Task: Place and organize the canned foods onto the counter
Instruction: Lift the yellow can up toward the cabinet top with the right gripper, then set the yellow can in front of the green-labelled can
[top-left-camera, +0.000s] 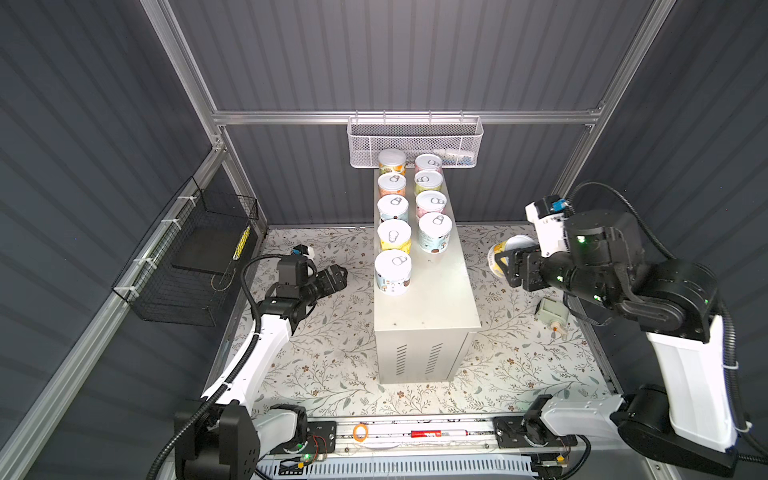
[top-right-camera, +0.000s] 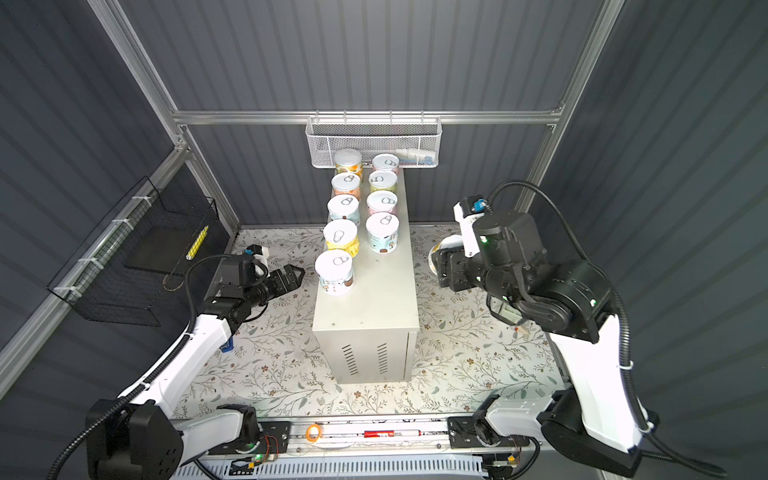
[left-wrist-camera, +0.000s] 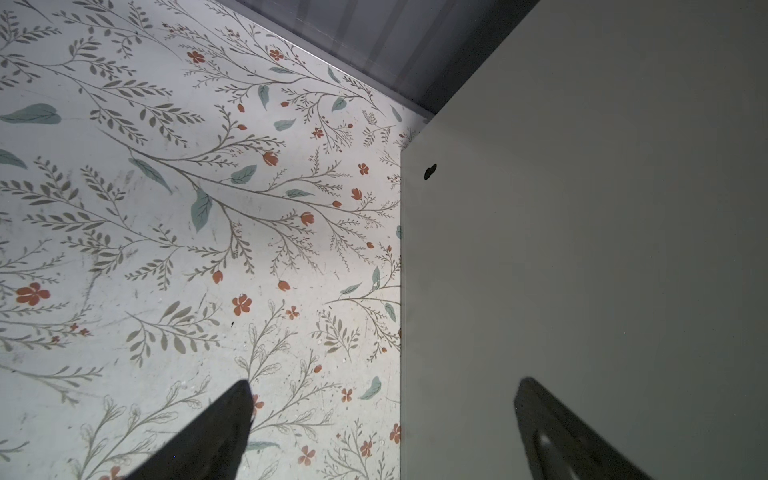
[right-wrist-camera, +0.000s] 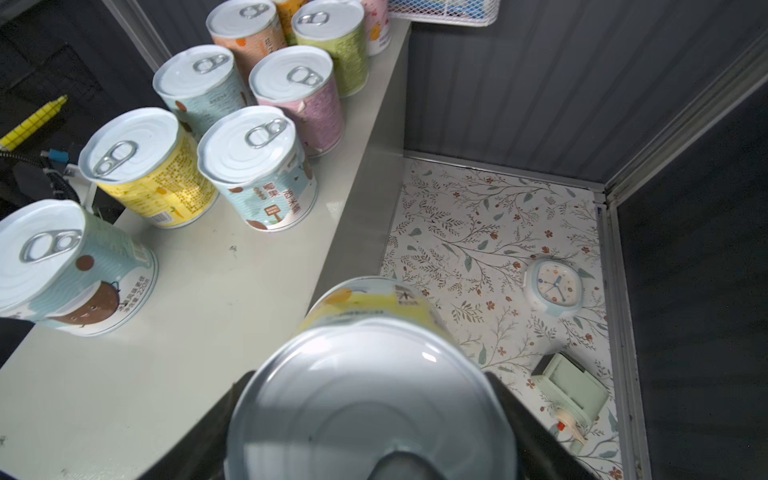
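Nearly done: nine cans line the counter's far end, right gripper pinching the tenth can, left gripper spread empty.

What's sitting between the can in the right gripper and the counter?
Nothing: only bare floral mat separates the yellow can in the right gripper from the counter, seen in both top views.

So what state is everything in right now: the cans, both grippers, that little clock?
Nine cans: upright, in two rows on the counter.
Tenth can: tilted, held in the air beside the counter.
Right gripper: shut on the tenth can.
Left gripper: open, empty, low beside the counter.
Clock: lying face up on the mat.
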